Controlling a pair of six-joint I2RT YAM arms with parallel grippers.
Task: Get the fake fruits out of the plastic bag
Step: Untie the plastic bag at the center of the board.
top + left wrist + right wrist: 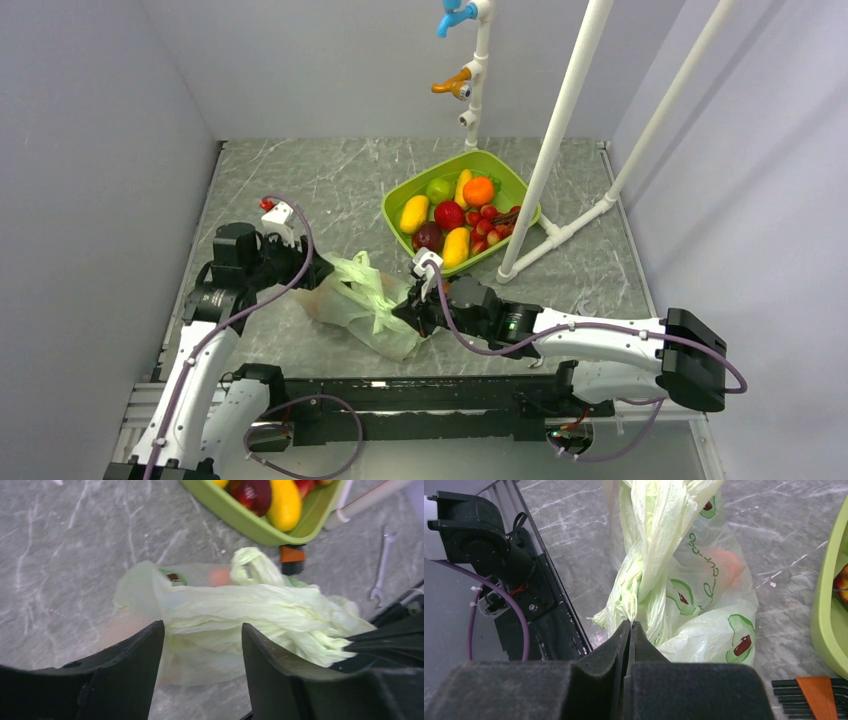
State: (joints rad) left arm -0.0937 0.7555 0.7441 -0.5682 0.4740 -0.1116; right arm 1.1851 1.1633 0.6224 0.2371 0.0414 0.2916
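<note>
The bag (365, 300) lies on the table (300, 180), its long axis running between my hands, with the tray (235, 522) just beyond it. My right hand (630, 627) pinches its twisted end. My left hand (202, 630), spread, faces the opposite end. Fruits (729, 565) show through.

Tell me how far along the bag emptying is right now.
Done: nothing I can confirm; the green tray holds fruit, but its source is unclear. In hand: the right gripper is shut on twisted film of the plastic bag, and the left gripper is open at the bag's other side. Left: at least one orange piece shows through the film, so the removal is ahead.
</note>
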